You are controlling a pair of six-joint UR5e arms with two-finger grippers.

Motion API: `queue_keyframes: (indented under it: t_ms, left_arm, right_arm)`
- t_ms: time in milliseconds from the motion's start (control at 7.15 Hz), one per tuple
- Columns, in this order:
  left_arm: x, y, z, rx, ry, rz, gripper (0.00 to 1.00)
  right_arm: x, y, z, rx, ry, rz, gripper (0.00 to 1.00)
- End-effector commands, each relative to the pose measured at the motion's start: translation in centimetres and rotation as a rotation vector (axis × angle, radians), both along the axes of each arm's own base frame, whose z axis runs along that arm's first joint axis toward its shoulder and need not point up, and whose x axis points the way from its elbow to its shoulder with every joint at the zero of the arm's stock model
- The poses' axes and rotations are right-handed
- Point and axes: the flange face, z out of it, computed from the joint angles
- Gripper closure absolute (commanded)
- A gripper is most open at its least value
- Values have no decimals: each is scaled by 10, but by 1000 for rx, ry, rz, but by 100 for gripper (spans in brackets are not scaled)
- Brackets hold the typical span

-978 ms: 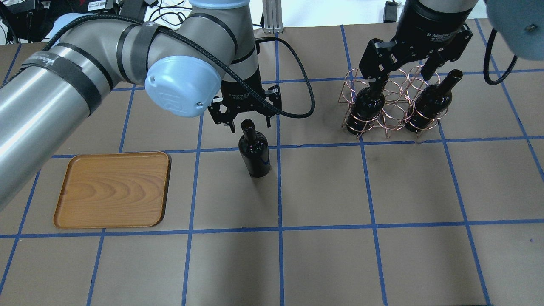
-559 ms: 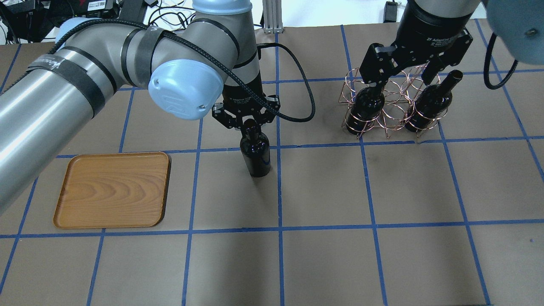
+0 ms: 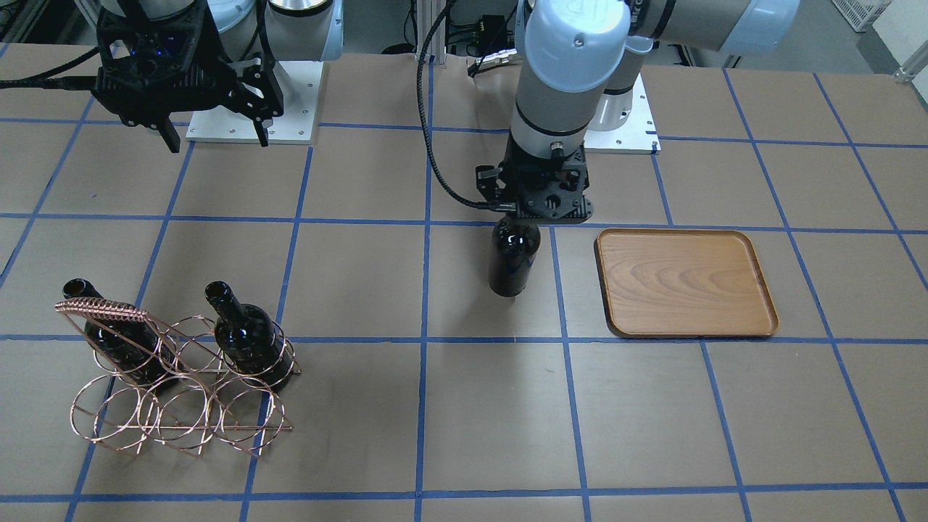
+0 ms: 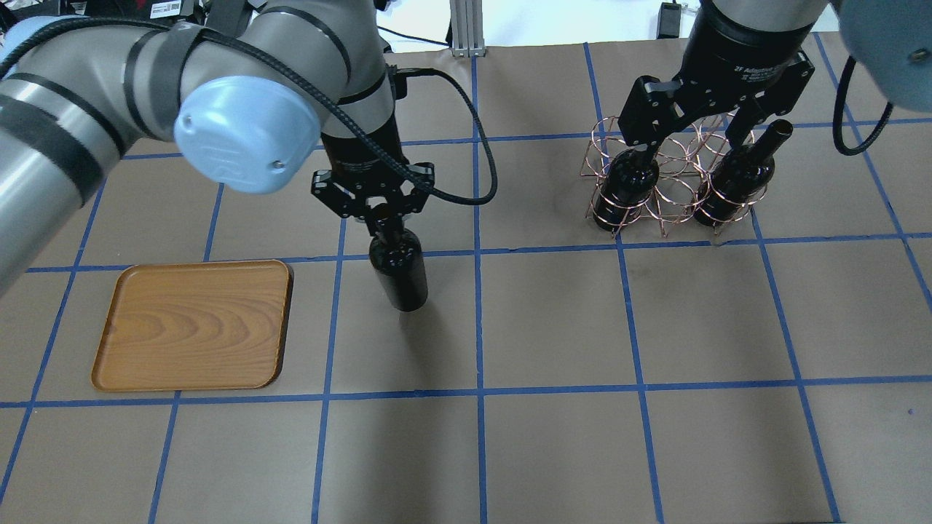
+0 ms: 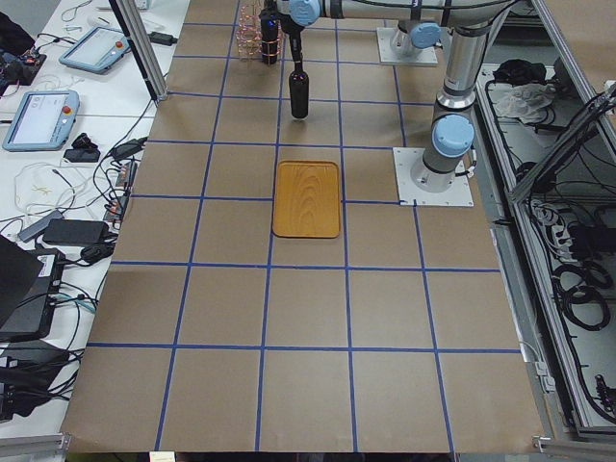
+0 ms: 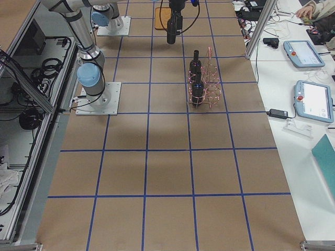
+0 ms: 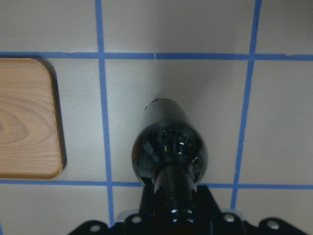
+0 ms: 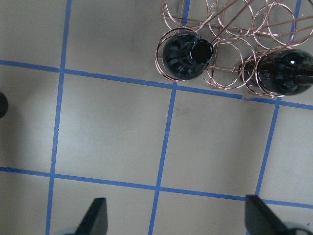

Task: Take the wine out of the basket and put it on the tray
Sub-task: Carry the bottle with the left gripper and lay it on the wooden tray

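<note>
My left gripper (image 4: 378, 216) is shut on the neck of a dark wine bottle (image 4: 399, 273) and holds it upright between the basket and the tray. The wrist view shows the bottle (image 7: 169, 147) from above, right of the tray's corner (image 7: 24, 122). I cannot tell whether its base touches the table. The wooden tray (image 4: 193, 324) lies bare at the left. The copper wire basket (image 4: 673, 193) holds two more bottles (image 4: 630, 182) (image 4: 735, 175). My right gripper (image 4: 692, 120) is open and empty above the basket, with its fingertips (image 8: 98, 215) spread wide.
Brown table paper with a blue tape grid covers the table. In the front-facing view the tray (image 3: 685, 283) is right of the held bottle (image 3: 513, 261), and the basket (image 3: 181, 406) is far left. A black cable hangs from my left wrist (image 4: 480, 167).
My left gripper was open around the bottle's neck, then shut on it. It has since carried the bottle left towards the tray. The right gripper has barely moved.
</note>
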Motion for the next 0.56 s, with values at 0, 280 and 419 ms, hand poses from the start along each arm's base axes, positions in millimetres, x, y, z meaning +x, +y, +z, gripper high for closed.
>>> queue_keyframes:
  t_ms: [0,280,419]
  left_arm:
    - [99,25,7,7,-8,-32,100]
    - [207,42,24,-14,-10,-44,100]
    - [248,47,22,-10,5,-32,100]
  right_arm:
    - [-2,4,2,9,1,-43,0]
    - [-2,4,3,1,-1,-46,9]
    - [-4,6,5,-2,3,-49,8]
